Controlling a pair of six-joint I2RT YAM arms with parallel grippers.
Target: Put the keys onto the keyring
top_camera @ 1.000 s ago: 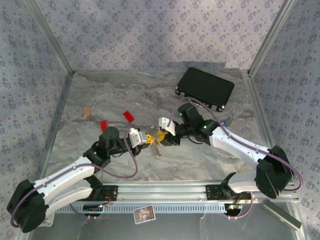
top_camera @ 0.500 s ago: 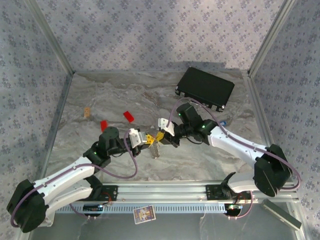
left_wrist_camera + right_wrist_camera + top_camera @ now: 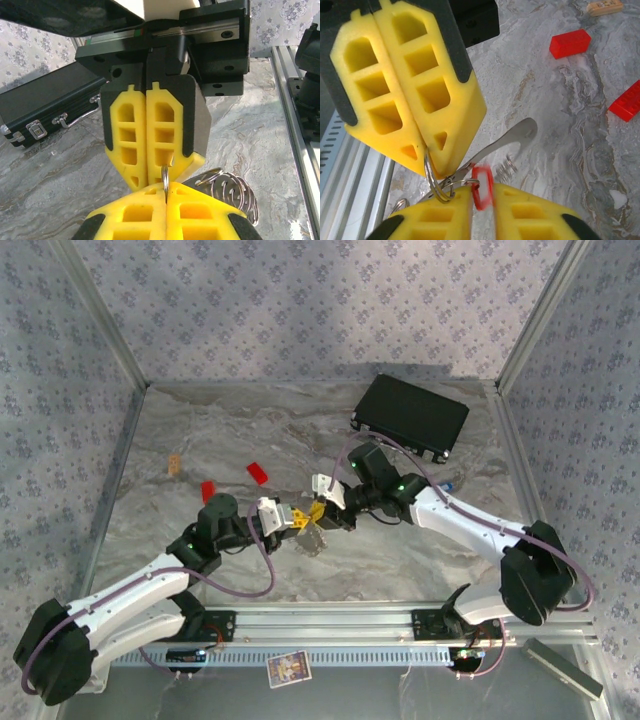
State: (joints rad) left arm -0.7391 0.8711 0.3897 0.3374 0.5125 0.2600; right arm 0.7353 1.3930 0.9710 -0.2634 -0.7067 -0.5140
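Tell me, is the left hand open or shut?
Shut. In the right wrist view, yellow fingers of the left hand press together, pinching the thin keyring.

We see a marbled grey counter [image 3: 230, 430] closed in by blue-patterned walls [image 3: 300, 300]. A black rectangular case [image 3: 411, 416] with metal latches lies at the far right of it. Two flat red blocks [image 3: 260, 473] [image 3: 208, 490] lie near each other left of the middle, apart and at different angles. A small tan piece [image 3: 175, 463] sits further left, near the wall. Along the near edge runs a metal rail [image 3: 330, 622], and below it a small printed card [image 3: 289, 668] lies flat.
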